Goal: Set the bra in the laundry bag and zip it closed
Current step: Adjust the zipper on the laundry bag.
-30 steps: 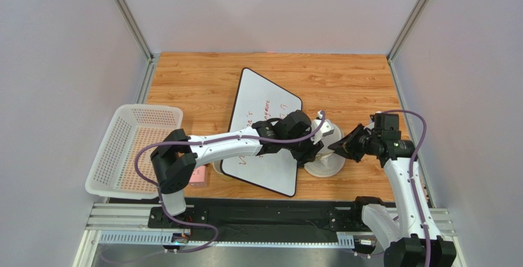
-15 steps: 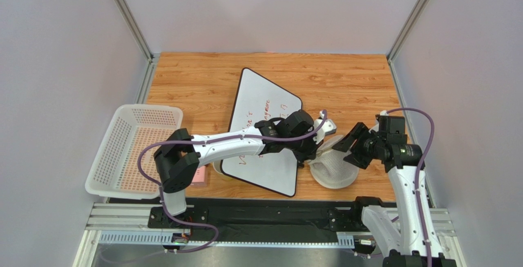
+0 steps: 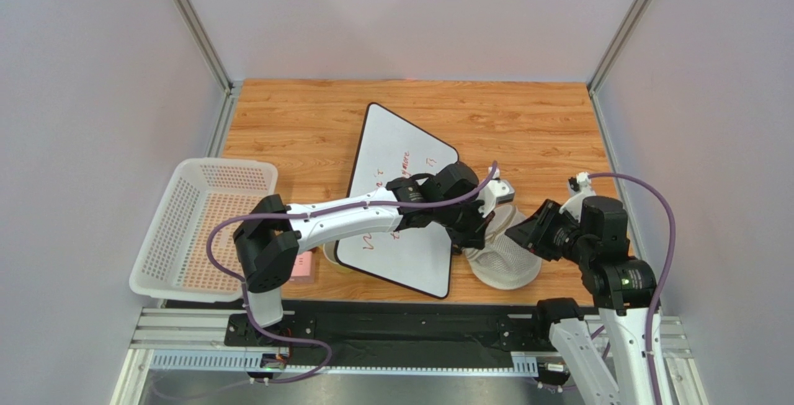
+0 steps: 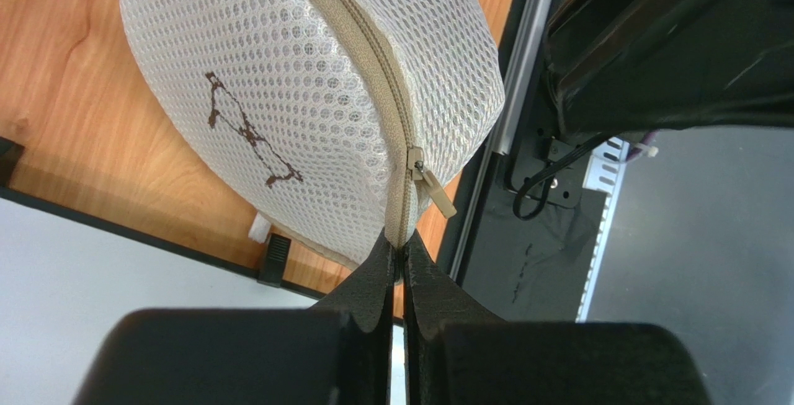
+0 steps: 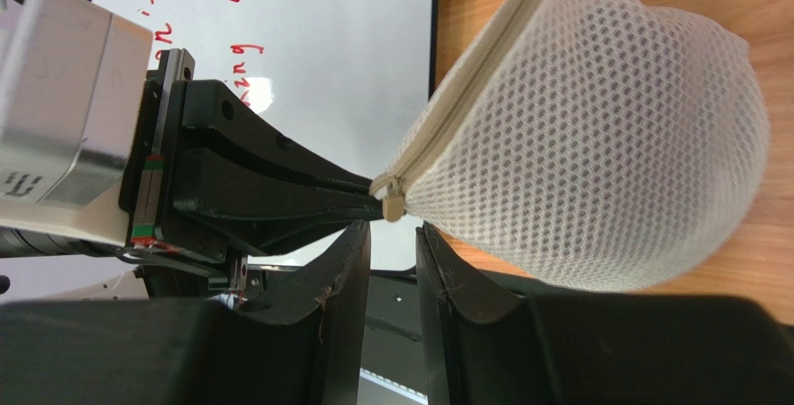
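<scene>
The laundry bag (image 3: pixel 506 258), a round white mesh pouch, lies tipped on the wood table by the whiteboard's right corner. In the left wrist view the laundry bag (image 4: pixel 280 70) shows a dark bra icon (image 4: pixel 244 132), a beige zipper run shut along its rim, and the pull tab (image 4: pixel 438 198). My left gripper (image 4: pixel 403 249) is shut on the zipper seam just below the tab; it also shows in the top view (image 3: pixel 479 229). My right gripper (image 5: pixel 391 235) is slightly open and empty, above and to the right of the pull tab (image 5: pixel 392 205); it also shows in the top view (image 3: pixel 524 238). The bra is hidden.
A whiteboard (image 3: pixel 401 196) with red writing lies under the left arm. A white perforated basket (image 3: pixel 200 228) stands at the left, a small pink box (image 3: pixel 303 267) beside it. The black base rail (image 3: pixel 401 326) runs along the near edge, close to the bag.
The bag has slid toward the near edge and tipped over, now held by my left gripper. My right arm has drawn back toward its base, its gripper staying at the bag's right side.
</scene>
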Controlling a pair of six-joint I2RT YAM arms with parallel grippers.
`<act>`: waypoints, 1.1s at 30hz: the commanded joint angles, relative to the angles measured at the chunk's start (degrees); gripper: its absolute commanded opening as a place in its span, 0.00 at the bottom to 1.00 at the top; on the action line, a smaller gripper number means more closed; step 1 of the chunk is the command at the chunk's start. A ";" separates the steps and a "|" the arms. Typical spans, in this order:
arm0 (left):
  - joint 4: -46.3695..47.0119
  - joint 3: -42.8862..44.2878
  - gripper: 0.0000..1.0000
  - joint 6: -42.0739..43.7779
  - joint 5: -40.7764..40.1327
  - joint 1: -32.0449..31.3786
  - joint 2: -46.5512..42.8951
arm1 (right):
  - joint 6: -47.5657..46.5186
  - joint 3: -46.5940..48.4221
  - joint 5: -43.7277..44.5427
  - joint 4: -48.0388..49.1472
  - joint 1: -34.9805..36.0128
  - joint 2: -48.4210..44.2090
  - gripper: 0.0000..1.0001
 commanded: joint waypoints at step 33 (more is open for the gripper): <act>-5.13 1.73 0.00 2.49 3.09 0.09 -4.16 | -1.02 -1.38 15.62 1.59 11.70 2.81 0.00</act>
